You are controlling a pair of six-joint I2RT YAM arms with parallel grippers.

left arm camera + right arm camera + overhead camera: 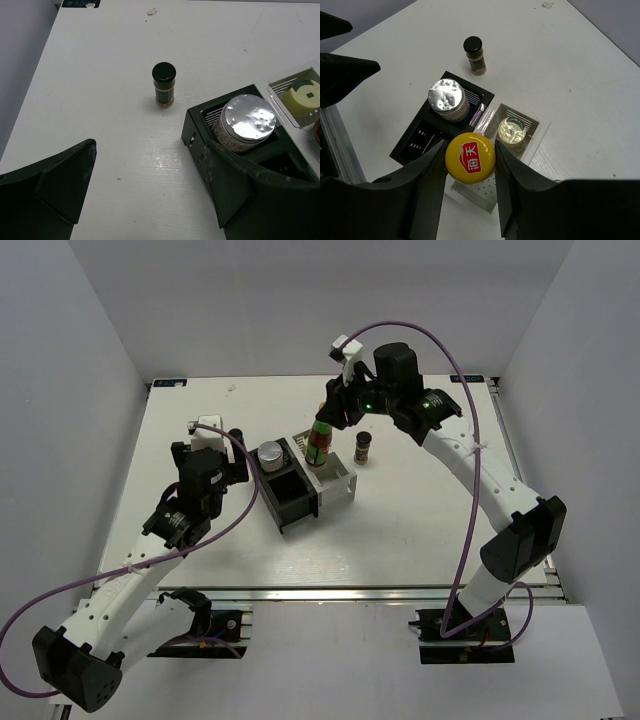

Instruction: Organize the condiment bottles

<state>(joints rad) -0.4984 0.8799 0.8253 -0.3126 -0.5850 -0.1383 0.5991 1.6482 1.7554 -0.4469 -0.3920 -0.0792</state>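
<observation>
Pinching sauce bottle (319, 445) in right pincer (470, 161); holding left pincer (150, 146) spread. Risking clipping cream bottle (512, 131) at one o'clock while lowering.

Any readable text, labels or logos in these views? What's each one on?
"海天", on a red badge on the yellow cap of the sauce bottle.
Blurred, unreadable: dark sticker at the far edge.
Too small to read: spice jar label, sauce bottle body label.
</observation>
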